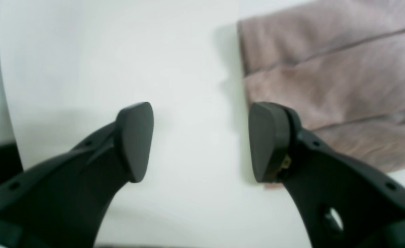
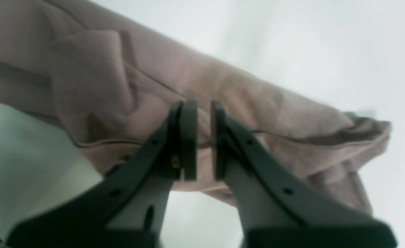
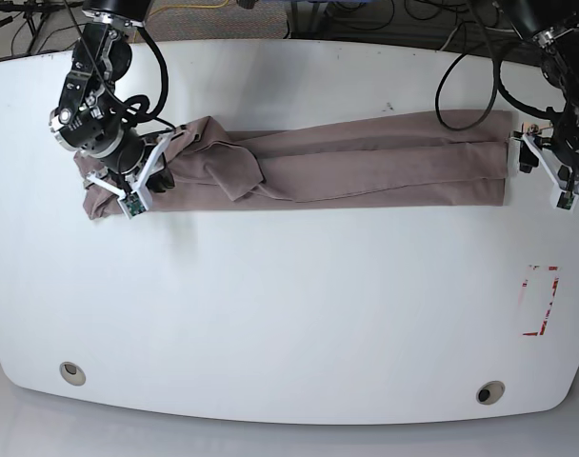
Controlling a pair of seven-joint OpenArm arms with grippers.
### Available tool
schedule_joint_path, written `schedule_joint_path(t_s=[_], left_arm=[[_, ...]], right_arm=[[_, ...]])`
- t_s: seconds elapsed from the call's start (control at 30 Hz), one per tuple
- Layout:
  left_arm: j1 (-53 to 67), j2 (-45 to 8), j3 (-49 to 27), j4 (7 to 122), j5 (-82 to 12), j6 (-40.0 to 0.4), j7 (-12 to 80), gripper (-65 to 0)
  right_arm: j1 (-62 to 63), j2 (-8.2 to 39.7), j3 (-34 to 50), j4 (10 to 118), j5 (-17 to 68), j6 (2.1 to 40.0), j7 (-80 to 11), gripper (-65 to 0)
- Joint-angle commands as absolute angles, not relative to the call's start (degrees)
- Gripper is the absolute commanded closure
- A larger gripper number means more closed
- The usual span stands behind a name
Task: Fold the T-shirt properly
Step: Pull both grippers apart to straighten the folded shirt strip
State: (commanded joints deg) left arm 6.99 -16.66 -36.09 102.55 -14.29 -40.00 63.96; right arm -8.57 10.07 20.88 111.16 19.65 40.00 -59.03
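Observation:
The T-shirt (image 3: 347,162) is mauve-brown and lies folded into a long narrow strip across the far half of the white table (image 3: 289,305). My right gripper (image 2: 204,137) is at the bunched left end of the strip (image 2: 243,89), its jaws nearly together above the cloth, holding nothing; in the base view it sits at the left (image 3: 137,181). My left gripper (image 1: 200,143) is open and empty, hovering over bare table just off the strip's squared right end (image 1: 326,75). One of its fingers (image 1: 267,141) overlaps the cloth edge. It shows at the right of the base view (image 3: 529,157).
A red rectangular outline (image 3: 540,301) is marked on the table at the right. Two round holes (image 3: 71,372) (image 3: 489,391) sit near the front edge. Cables (image 3: 223,8) run behind the table's far edge.

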Motion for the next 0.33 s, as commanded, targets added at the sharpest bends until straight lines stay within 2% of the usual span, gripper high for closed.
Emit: schedule_joint_path(t_s=[0.33], left_arm=[[7.1,-16.5,-36.0,102.5,-14.1,-40.0,64.0,-40.7]], right_arm=[[-8.2,9.8,20.9,110.2,19.6,40.0,-59.0,-6.2]])
